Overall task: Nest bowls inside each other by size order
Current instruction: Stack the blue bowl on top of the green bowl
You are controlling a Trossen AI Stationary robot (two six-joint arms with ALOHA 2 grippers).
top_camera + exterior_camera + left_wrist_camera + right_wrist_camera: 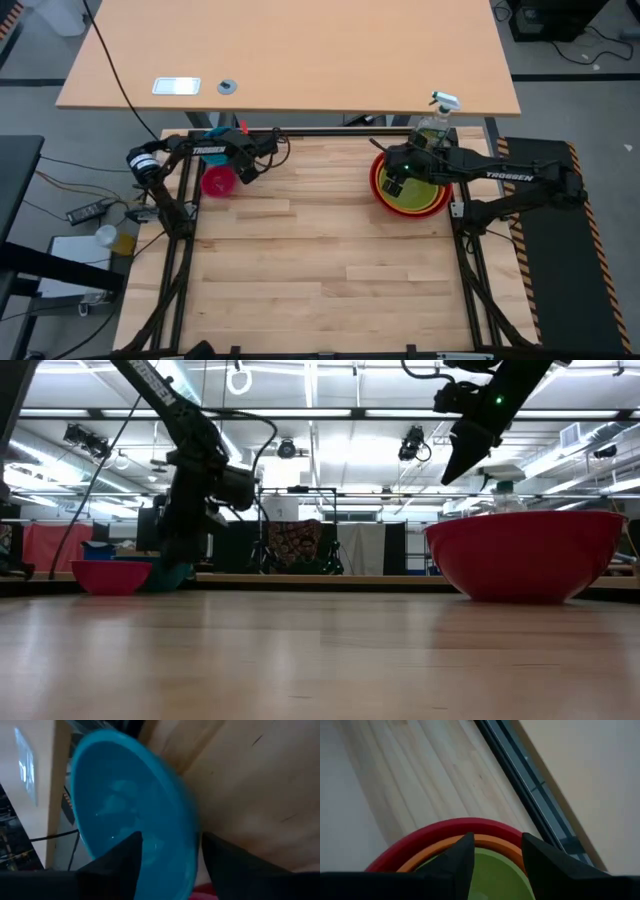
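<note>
Left gripper closing on tilted blue bowl rim, pink bowl beside. Right gripper released above nested red, orange, green bowls.

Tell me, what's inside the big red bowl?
The red bowl holds an orange bowl, and a green bowl sits inside that. The right gripper hangs over them, fingers apart, covering the green bowl's bottom.

Two black jointed arms, white TROSSEN lettering (on each forearm), dark cables, green indicator light
</note>
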